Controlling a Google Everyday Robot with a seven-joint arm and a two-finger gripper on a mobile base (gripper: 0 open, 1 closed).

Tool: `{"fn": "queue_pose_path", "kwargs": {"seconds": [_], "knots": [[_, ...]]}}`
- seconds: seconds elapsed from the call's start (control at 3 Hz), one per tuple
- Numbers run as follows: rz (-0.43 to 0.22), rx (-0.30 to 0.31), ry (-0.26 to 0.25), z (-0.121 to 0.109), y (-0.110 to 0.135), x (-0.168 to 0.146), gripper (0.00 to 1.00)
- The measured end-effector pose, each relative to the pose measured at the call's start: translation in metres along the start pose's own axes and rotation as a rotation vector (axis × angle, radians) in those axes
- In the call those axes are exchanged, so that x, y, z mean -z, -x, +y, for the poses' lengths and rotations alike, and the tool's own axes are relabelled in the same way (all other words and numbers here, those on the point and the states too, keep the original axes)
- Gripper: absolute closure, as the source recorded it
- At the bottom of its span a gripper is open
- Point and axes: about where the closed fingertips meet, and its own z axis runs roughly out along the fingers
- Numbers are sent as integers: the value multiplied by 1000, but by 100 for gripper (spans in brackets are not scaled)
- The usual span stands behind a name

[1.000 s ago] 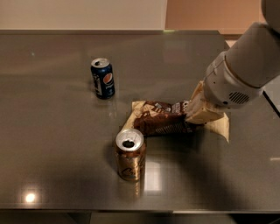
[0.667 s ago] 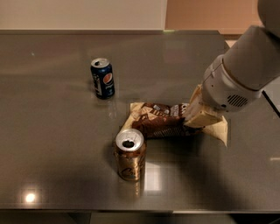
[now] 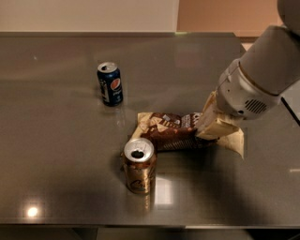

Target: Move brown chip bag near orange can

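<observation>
Gripper (image 3: 211, 126), cream-coloured, down on the right part of the bag (image 3: 171, 133), touching it from above, right of centre on the table (image 3: 56, 140). Cannot tell whether clamped on the bag or only resting against it. Behind it, a thick white arm (image 3: 262, 75) with a vented wrist housing, slanting in from the upper right corner.

Bag up off the table, lengthwise from left to right, crinkled. Dark brown middle, cream-tan ends, the right end sticking out past the gripper toward the lower right. White lettering across the brown part, too small to read.

Orange can (image 3: 139, 166) upright just in front of the bag's left end, very near it; touching or not, cannot tell. Golden-brown side, silver top with a dark drinking hole showing. Dark script mark low on the side, not legible; no brand name readable.

Pepsi can (image 3: 110, 84) upright farther back and to the left, well apart from the bag and the orange can. Dark blue, silver top, round red-white-blue Pepsi globe facing the camera. Small lettering beside the globe, not readable.

Dark grey glossy table, with bright light spots mirrored near the front edge at left and just right of the orange can. Beyond the far edge, a pale wall (image 3: 84, 14) at left and a tan panel (image 3: 225, 14) at right.
</observation>
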Motion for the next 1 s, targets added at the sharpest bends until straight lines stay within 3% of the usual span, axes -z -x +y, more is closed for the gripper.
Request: {"fn": "queue_pose_path", "kwargs": {"seconds": [0.33, 0.67, 1.0], "knots": [[1, 2, -5, 1, 1, 2, 12], [1, 4, -10, 1, 2, 3, 0], [1, 4, -10, 1, 2, 3, 0]]}}
